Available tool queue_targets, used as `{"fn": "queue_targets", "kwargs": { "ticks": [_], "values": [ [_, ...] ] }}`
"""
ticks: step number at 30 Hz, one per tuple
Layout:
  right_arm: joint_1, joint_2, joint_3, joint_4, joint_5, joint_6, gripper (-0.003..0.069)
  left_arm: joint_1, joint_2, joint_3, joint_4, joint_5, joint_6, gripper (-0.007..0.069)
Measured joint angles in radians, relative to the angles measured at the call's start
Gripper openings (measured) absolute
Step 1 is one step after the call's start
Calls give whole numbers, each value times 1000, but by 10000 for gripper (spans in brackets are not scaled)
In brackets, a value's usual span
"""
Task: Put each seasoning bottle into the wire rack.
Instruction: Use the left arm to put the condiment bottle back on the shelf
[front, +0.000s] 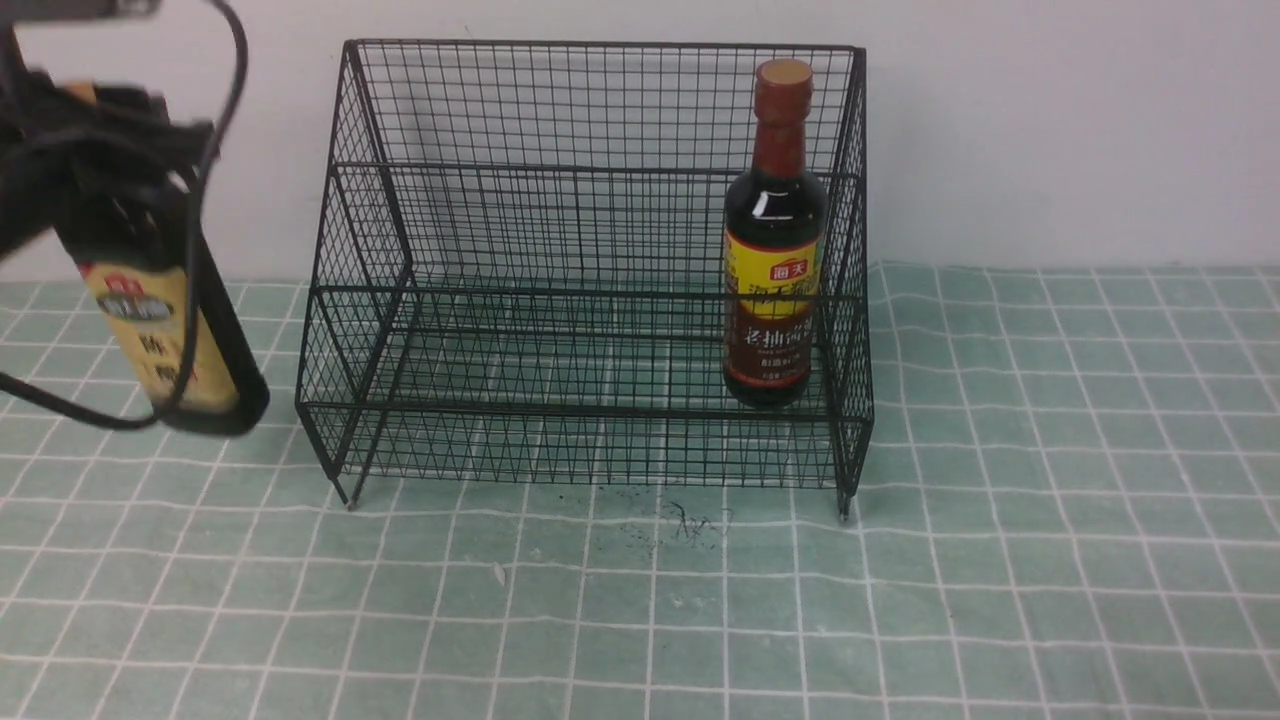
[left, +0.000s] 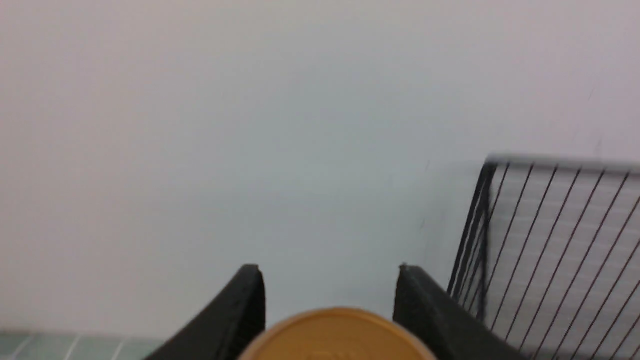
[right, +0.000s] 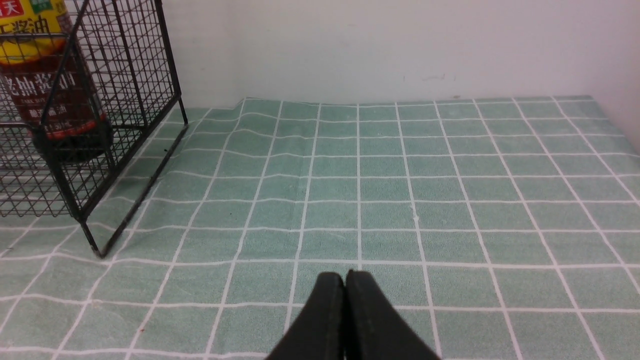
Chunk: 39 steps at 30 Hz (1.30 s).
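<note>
Green checked tablecloth (front: 1050, 500) at 6 o'clock, black wire rack (front: 560, 250) at 12, red-necked soy sauce bottle (front: 775, 250), yellow-and-maroon label, upright at its lower tier's 3 o'clock end, left gripper (left: 327, 285) clamping tilted gold-capped bottle (front: 165, 340), beige label, at rack's 9 o'clock, right gripper (right: 345, 280) pressed closed, empty.

The bottle with the yellow-and-maroon label (front: 772, 300), near the worktop's far edge, has a red badge reading 海天 on its yellow band. The maroon band below reads 老抽酱油, with small Chinese print under it. The bottle with the beige label (front: 160, 330), at the left edge, bears a red badge and dark characters too blurred to read.
</note>
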Motion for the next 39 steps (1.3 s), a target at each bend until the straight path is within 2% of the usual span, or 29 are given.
{"fn": "queue_targets", "kwargs": {
  "ticks": [5, 13, 17, 25, 32, 39],
  "values": [
    [0, 0, 0, 0, 0, 0, -15, -27, -24, -144, -69, 26, 15, 304],
    [0, 0, 0, 0, 0, 0, -15, -189, 47, -258, -118, 26, 43, 304],
    [0, 0, 0, 0, 0, 0, -15, -223, 105, -297, -177, 17, 96, 304],
    [0, 0, 0, 0, 0, 0, -15, -237, 214, -320, -361, -44, 256, 304],
    [0, 0, 0, 0, 0, 0, -15, -237, 270, -320, -458, -60, 375, 304],
    [0, 0, 0, 0, 0, 0, -15, -237, 316, -320, -559, -78, 429, 304]
  ]
}}
